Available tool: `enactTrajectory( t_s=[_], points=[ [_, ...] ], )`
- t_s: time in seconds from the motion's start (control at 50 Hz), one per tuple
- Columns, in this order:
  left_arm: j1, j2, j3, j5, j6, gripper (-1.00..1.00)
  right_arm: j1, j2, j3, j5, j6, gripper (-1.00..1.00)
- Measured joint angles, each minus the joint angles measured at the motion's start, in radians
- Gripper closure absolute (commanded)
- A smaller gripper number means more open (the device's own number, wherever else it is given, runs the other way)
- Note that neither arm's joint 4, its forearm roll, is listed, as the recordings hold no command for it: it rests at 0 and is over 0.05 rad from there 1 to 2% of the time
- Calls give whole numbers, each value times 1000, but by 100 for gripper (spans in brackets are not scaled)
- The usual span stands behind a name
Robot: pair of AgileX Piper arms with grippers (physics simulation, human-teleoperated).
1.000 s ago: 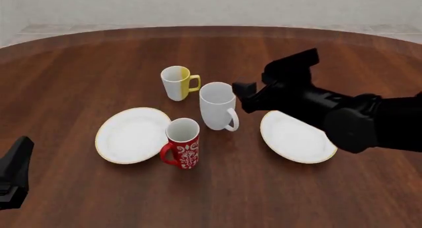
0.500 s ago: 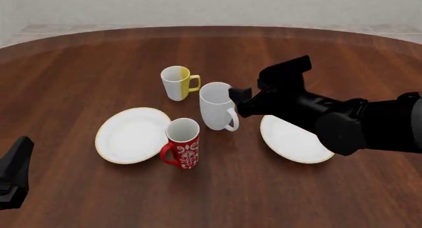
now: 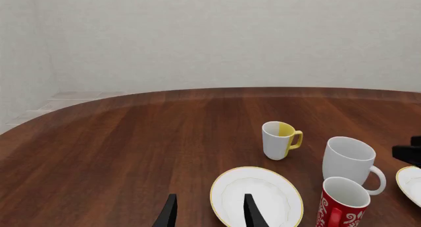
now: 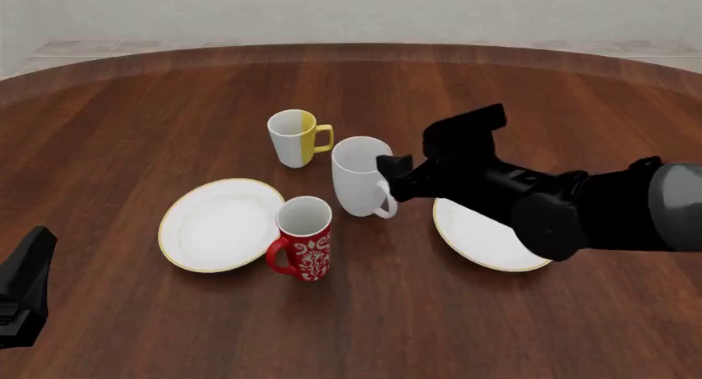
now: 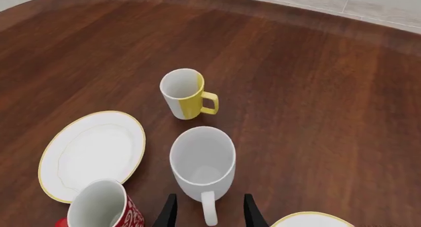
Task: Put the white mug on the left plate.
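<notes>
Right arm: I see it reach in low from the right, right gripper (image 5: 206,213) with jaws parted astride the white mug's (image 4: 360,175) handle.
Left gripper (image 3: 208,213): parked low, jaws parted.
White mug: upright between left plate (image 4: 217,225) and the right plate (image 4: 482,235).
Table (image 4: 164,108): dark wood.

1. All three views are bright and evenly lit, crisp from edge to edge, with no blur or grain.
2. Light falls from overhead and is diffuse; shadows are faint and soft.
3. In the front view the bench (image 4: 164,99) carries a pale sheen along its far rim, near 12 o'clock.
4. The white mug (image 4: 360,175) shows gentle grey shading on its side, no hard glare.
5. The right pincer (image 4: 389,177) renders almost flat black, its detail lost.
6. Straight lines stay straight; no distortion shows at the edges.
</notes>
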Motion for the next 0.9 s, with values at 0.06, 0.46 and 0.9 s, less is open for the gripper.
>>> enactTrajectory(
  t_s=[0.06,0.46,0.9],
  points=[
    [0,0,0,0,0,-100,0,8,-1,-5,2,-100],
    [0,0,0,0,0,-100,7,63,-9,-32,19,-100],
    [0,0,0,0,0,-100,7,109,-12,-62,39,-100]
  ],
)
